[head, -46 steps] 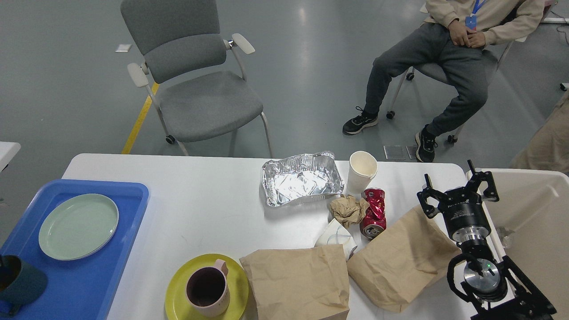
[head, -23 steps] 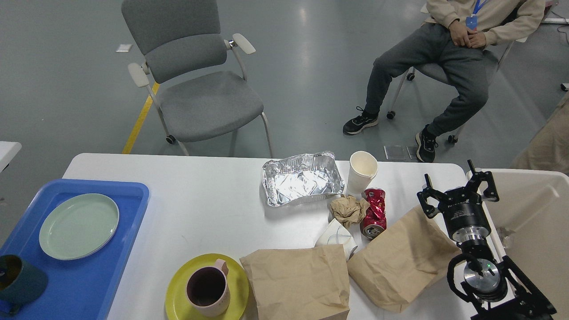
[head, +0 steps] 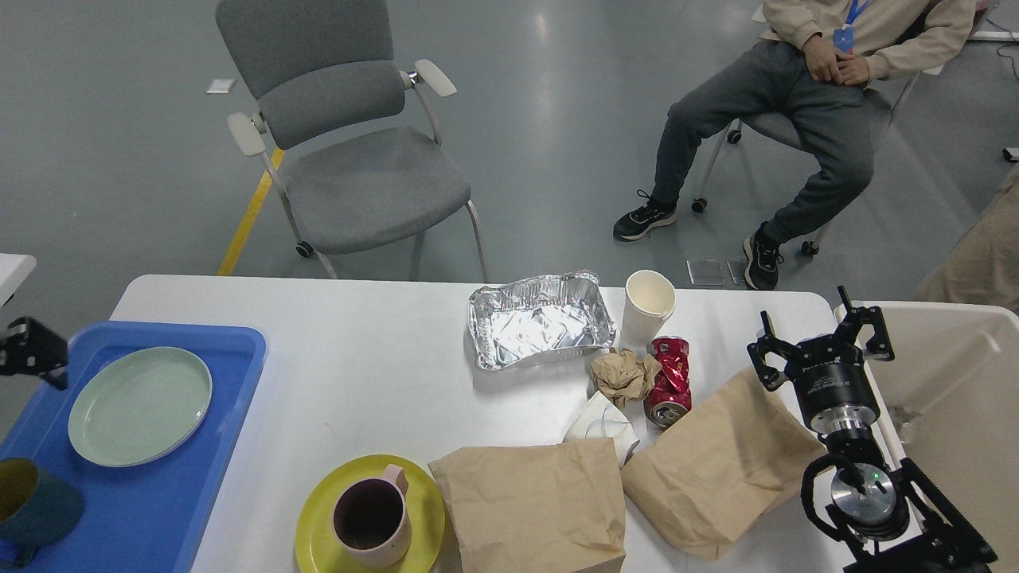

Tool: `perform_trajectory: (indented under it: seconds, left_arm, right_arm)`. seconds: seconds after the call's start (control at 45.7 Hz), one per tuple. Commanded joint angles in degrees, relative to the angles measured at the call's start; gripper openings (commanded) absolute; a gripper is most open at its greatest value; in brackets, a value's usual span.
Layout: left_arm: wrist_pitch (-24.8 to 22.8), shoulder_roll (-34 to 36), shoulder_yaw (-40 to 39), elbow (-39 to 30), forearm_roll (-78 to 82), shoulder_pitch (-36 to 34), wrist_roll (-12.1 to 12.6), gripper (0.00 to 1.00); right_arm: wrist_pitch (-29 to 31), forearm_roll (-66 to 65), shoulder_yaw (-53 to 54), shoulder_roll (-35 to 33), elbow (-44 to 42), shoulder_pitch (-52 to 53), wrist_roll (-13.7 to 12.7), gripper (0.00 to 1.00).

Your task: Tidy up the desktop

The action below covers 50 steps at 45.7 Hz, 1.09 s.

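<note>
While the white tabletop [head: 382, 374] runs its long axis left to right beneath us, our right claw [head: 820, 344] hovers over its far right corner — fingers spread wide, gripping nothing. Our left claw [head: 32, 352] peeks in beside the blue tray [head: 159, 509] — we cannot tell its opening.

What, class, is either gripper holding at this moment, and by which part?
Nothing is held by the right gripper: its fingers stand open above the desktop. The left gripper shows only partly at the edge, so cannot be told.
</note>
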Motion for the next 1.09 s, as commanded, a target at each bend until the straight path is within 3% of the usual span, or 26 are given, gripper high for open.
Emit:
perform_trajectory:
  seconds: [0.0,0.153,0.262,0.284,0.328,0.59,0.853,1.071]
  left_arm:
    - [0.5,-9.2,5.4,-8.7,-6.4,-11.4,0.3,0.93]
    - [2.3,-18.9,5.8,-20.1,-12.3,-22.8,3.6,0.93]
    - [6.3,-25.1,5.3,-28.1,-20.1,-29.4,8.0,0.93]
    - [8.9,-28.3,5.1,-32.0,-23.6,-32.8,9.9,0.93]
    - [10.6,-31.0,4.8,-34.9,-25.5,-35.5,10.4,0.93]
    - [9.5,-35.0,1.3,-43.7,-29.7,-46.0,9.9,0.93]
    - [4.5,-34.5,2.7,-43.8,-32.1,-46.3,7.4,0.93]
    - [4.3,-34.3,3.4,-43.5,-32.1,-45.2,7.0,0.96]
  right_arm:
    - [0.0,0.0,0.0,0.0,0.0,0.0,0.0,1.0]
    - [0.0,0.0,0.0,0.0,0.0,0.0,0.0,1.0]
    - [0.0,0.0,0.0,0.0,0.0,0.0,0.0,1.0]
    - [0.0,0.0,0.0,0.1,0.0,0.0,0.0,1.0]
    - [0.0,0.0,0.0,0.0,0.0,0.0,0.0,1.0]
    - [0.0,0.0,0.0,0.1,-0.1,0.0,0.0,1.0]
    - [0.0,0.0,0.0,0.0,-0.1,0.0,0.0,1.0]
    - [0.0,0.0,0.0,0.0,-0.1,0.0,0.0,1.0]
